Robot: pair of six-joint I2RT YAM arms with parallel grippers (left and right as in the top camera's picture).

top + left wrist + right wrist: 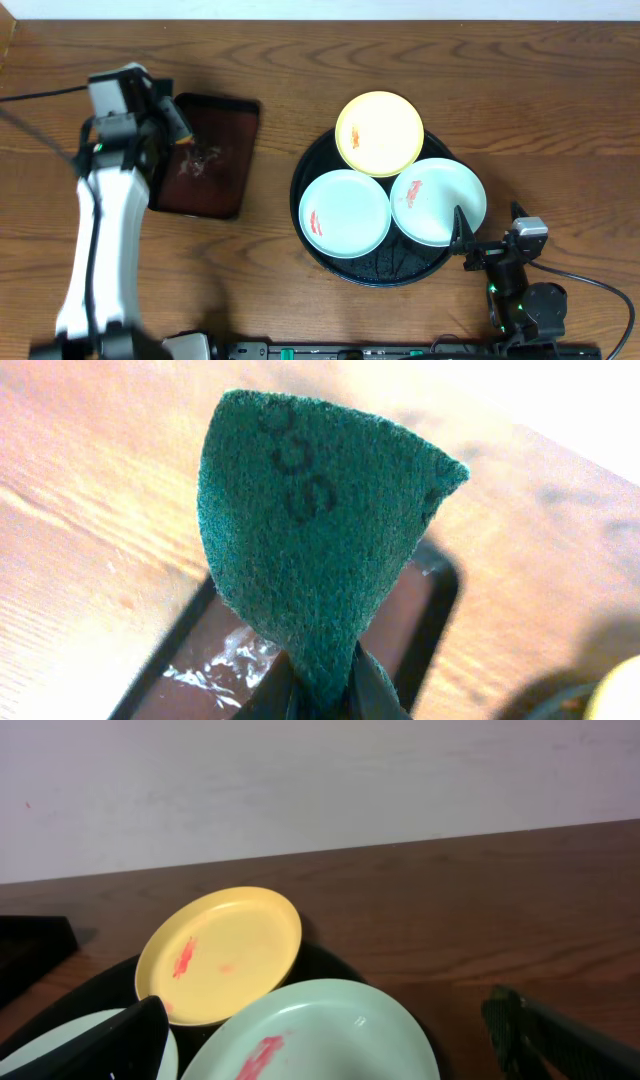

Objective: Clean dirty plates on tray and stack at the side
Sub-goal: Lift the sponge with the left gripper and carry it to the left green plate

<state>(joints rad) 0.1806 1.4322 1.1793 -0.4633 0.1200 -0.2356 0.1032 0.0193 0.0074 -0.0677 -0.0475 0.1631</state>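
We see dark printed marks on the green pad (320, 530), but they are unreadable. Our left gripper (320, 698) pinches it. Our right gripper (312, 1038) gapes wide by a mint plate (437, 200).

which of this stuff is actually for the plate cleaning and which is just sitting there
For the job: yellow plate, mint plate, second mint plate, all red-smeared; round black tray; green scouring pad in the left gripper.
Just lying about: nothing; the rectangular brown tray is for the job too, light glinting on water in it.
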